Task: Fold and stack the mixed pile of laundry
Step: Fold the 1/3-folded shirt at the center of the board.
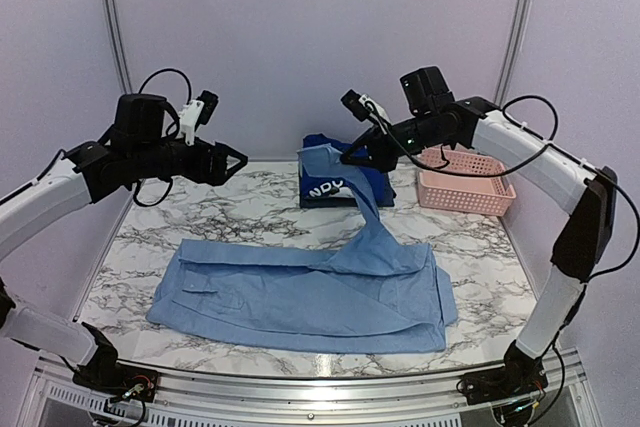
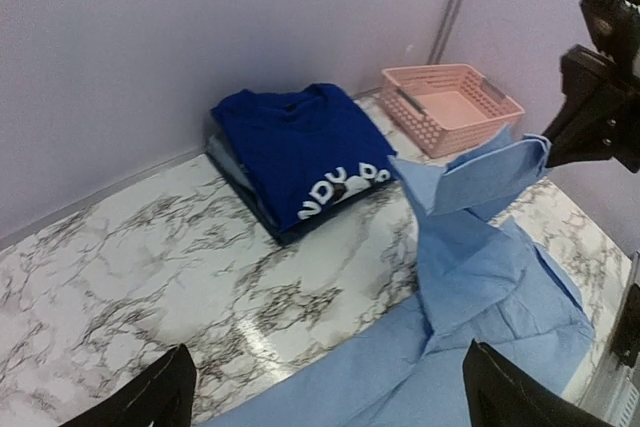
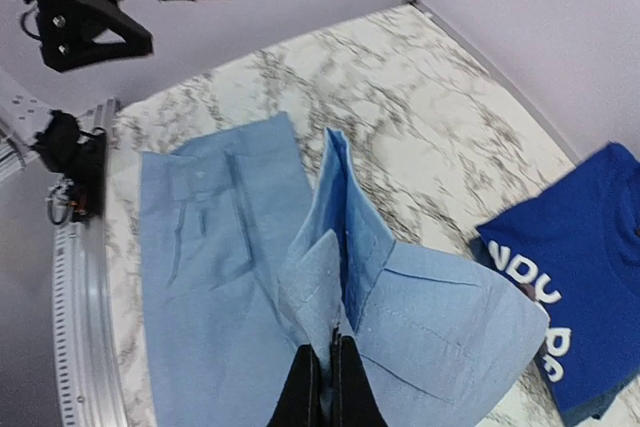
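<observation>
Right wrist: right gripper (image 3: pixel 325 365) pinched shut on a corner of the light-blue collared cotton shirt (image 3: pixel 215 277), held above the marble-patterned table (image 3: pixel 400 117). Left gripper (image 1: pixel 233 160) wide, empty. Best carry the fold across slowly, edges aligned.

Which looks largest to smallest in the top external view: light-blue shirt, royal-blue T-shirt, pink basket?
1. light-blue shirt
2-3. royal-blue T-shirt and pink basket look alike; the T-shirt is partly hidden behind the lifted shirt, so unranked.
</observation>
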You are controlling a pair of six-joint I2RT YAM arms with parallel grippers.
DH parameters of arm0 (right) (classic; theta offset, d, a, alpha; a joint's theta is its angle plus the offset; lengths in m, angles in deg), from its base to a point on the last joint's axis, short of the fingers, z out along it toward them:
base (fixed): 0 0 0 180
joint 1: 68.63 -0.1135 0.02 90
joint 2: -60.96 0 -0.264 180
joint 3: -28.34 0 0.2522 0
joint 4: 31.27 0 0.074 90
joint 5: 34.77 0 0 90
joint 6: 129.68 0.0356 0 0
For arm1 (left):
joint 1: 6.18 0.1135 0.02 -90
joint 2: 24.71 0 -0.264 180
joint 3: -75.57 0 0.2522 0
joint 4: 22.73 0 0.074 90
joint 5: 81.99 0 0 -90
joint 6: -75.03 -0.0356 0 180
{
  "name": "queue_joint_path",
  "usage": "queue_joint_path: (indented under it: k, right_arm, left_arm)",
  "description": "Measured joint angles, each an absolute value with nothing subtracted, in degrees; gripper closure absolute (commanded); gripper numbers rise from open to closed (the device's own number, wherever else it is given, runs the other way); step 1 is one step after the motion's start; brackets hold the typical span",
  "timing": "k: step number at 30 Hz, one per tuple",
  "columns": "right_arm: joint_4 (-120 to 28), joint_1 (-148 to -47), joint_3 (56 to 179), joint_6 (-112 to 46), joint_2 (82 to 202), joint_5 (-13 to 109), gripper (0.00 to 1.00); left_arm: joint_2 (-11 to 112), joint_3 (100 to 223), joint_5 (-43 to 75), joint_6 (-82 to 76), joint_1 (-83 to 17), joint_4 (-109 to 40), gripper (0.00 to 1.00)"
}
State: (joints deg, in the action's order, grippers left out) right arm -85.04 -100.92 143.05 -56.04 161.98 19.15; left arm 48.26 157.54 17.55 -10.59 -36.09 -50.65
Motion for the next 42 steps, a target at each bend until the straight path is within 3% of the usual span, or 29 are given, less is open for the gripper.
queue_joint_path:
  k: [7,16,20,22,24,28,29,32,33,37,42]
  right_arm:
    - [-85.0,-101.4,138.3,-56.1,157.2,5.1,1.0]
    - [-86.7,-105.3,133.3,-56.9,157.0,-0.1,1.0]
    - [-86.8,-106.3,133.2,-57.3,156.2,-1.8,1.0]
    - [-86.9,-106.4,132.8,-57.3,155.4,-2.5,1.0]
    - [-86.9,-106.4,131.7,-57.3,153.8,-3.2,1.0]
    - [-86.9,-106.4,129.8,-57.3,151.4,-4.3,1.0]
    - [-86.8,-106.4,129.5,-57.3,151.1,-4.5,1.0]
    - [-86.6,-106.4,129.0,-57.4,150.6,-4.8,1.0]
    - [-86.6,-106.4,128.9,-57.3,150.6,-4.8,0.94]
    - [-86.1,-106.4,128.7,-56.7,150.4,-2.1,0.51]
    - [-82.8,-104.2,127.9,-53.3,147.6,10.4,0.25]
  left_arm:
    - [48.7,166.4,16.0,-14.9,-51.6,-55.9,0.09]
    - [56.2,175.1,9.8,-17.7,-62.6,-63.5,0.1]
    - [60.5,176.3,7.0,-19.1,-65.5,-66.5,0.18]
    - [62.0,176.5,6.2,-20.0,-66.2,-67.9,0.26]
    - [62.6,176.7,6.0,-20.9,-66.6,-68.7,0.42]
    - [63.0,177.9,7.4,-21.9,-66.9,-69.5,0.93]
    - [63.1,178.3,8.0,-21.9,-67.0,-69.5,1.0]
    - [63.6,179.4,10.3,-21.8,-67.4,-69.7,1.0]
    - [63.7,179.6,11.2,-21.6,-67.5,-69.8,1.0]
    - [64.2,181.3,14.3,-18.2,-67.5,-70.7,1.0]
    - [64.3,183.8,14.0,-3.1,-66.5,-69.2,1.0]
